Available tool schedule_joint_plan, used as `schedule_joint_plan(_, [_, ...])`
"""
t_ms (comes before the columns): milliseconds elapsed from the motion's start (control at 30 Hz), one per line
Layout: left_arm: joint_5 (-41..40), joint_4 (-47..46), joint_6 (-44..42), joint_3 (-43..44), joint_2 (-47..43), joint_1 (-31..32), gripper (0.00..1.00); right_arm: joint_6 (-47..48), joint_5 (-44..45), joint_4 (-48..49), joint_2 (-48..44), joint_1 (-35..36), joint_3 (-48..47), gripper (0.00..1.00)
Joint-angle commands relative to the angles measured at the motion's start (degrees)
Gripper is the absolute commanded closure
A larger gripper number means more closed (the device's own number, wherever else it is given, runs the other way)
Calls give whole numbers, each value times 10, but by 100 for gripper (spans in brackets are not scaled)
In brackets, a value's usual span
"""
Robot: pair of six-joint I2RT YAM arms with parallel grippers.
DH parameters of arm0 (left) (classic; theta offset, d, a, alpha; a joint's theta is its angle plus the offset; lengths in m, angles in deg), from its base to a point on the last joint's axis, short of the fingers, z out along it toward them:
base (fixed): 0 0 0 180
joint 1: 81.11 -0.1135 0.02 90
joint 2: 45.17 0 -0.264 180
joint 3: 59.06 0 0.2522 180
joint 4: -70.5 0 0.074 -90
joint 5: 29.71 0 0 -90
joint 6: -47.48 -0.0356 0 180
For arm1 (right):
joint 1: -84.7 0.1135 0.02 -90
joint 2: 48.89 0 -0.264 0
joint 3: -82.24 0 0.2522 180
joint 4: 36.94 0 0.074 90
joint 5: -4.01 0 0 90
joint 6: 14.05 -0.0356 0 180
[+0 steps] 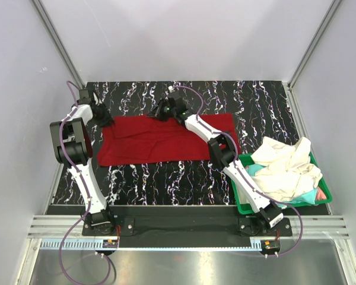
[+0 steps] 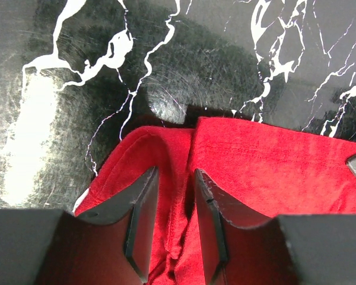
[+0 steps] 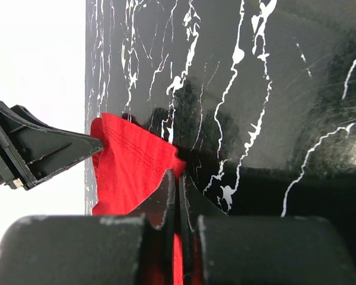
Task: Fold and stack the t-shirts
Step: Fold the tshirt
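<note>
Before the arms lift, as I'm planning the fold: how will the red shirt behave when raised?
Probably floppy: the red shirt lies flat with soft wrinkles, so it should sag between grip points. Likely light: the right gripper holds it by a thin edge pinch.

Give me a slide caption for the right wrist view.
Right pincer shut on an edge of the red t-shirt, over the black marbled table.

Counter (image 1: 255, 101) on the far and near sides of the red t-shirt (image 1: 154, 142) lies open; right of it, the heaped green bin (image 1: 296, 206) blocks passage.
</note>
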Motion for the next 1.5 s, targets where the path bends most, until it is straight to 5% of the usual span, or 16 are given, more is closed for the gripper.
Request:
schedule_joint_plan(0, [12, -12, -2, 22, 7, -7, 64, 12, -20, -5, -37, -7, -8, 99])
schedule_joint_plan(200, [6, 12, 33, 20, -21, -19, 46, 5, -53, -21, -112, -7, 39, 100])
schedule_joint_plan(433, [69, 0, 76, 14, -68, -29, 39, -9, -78, -30, -156, -3, 72, 99])
schedule_joint_plan(1467, [127, 38, 67, -45, -153, -27, 36, -72, -164, -15, -312, 43, 370, 84])
